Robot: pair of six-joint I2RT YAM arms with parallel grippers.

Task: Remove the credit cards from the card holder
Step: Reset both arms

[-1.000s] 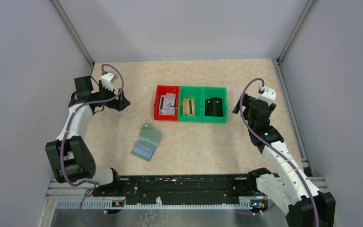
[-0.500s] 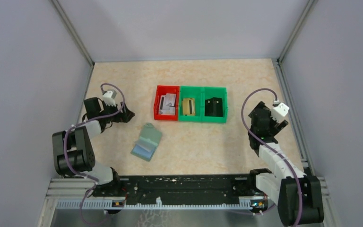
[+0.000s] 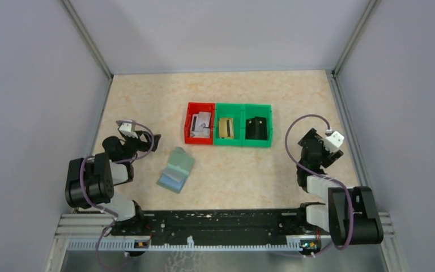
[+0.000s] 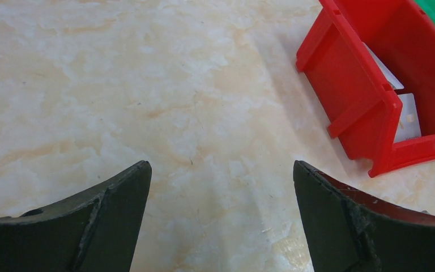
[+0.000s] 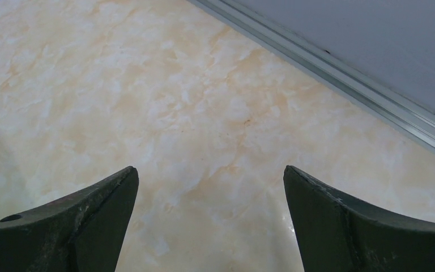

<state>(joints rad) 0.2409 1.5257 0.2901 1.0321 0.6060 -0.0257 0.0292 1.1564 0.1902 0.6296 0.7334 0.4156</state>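
The pale grey-green card holder [image 3: 176,170] lies unfolded on the table, in front of the bins. Its lower half shows a bluish-silver face; I cannot tell whether that is a card. Pale credit cards [image 3: 202,124] lie in the red bin [image 3: 190,131], and one shows in the left wrist view [image 4: 408,116]. A tan card [image 3: 225,127] and two dark cards [image 3: 256,128] lie in the two green bins. My left gripper [image 3: 150,140] [image 4: 221,170] is open and empty, left of the holder. My right gripper [image 3: 311,143] [image 5: 210,173] is open and empty, at the right.
Red bin [image 4: 362,102] stands close on the left gripper's right. Two green bins [image 3: 243,141] adjoin it in a row. A metal rail [image 5: 340,68] at the foot of the right wall runs close ahead of the right gripper. Both arms are folded low near their bases.
Both arms have folded back and down toward their bases, the grippers coming nearer the table's front. Both stayed open. Holder and bins have not moved.
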